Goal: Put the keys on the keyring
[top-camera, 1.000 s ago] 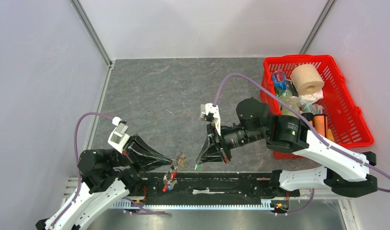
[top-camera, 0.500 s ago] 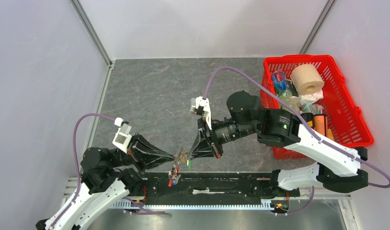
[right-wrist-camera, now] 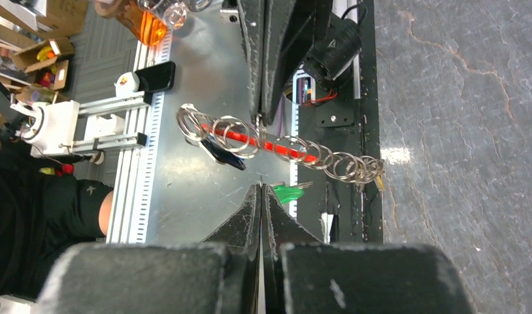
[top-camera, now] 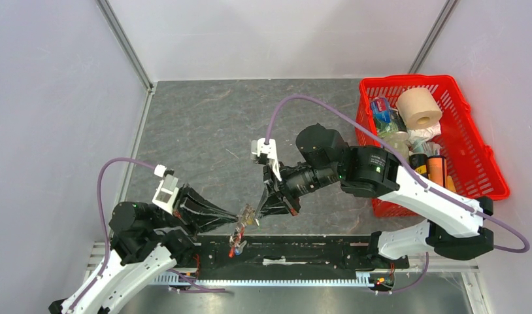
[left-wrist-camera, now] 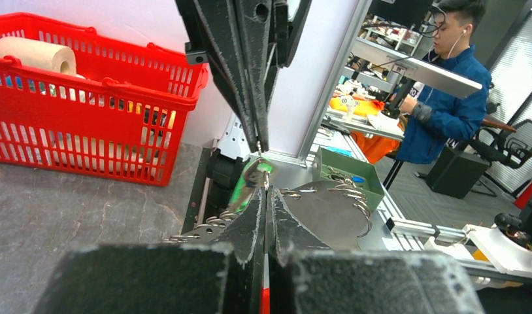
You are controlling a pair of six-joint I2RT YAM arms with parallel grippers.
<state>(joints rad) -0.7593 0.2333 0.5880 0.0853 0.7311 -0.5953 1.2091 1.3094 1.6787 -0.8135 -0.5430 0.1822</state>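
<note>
Left gripper (top-camera: 242,216) pinches the keyring (right-wrist-camera: 276,145) up at the near edge so its rings hang free for my other side. My right gripper (top-camera: 259,211), clamped on 1 green key (right-wrist-camera: 288,192), nearly touches the left's tip. The key sits just beside the rings and is not yet threaded, I judge.

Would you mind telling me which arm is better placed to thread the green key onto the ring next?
Right. The right gripper pinches the green key close beside the keyring, which the left gripper holds.
</note>
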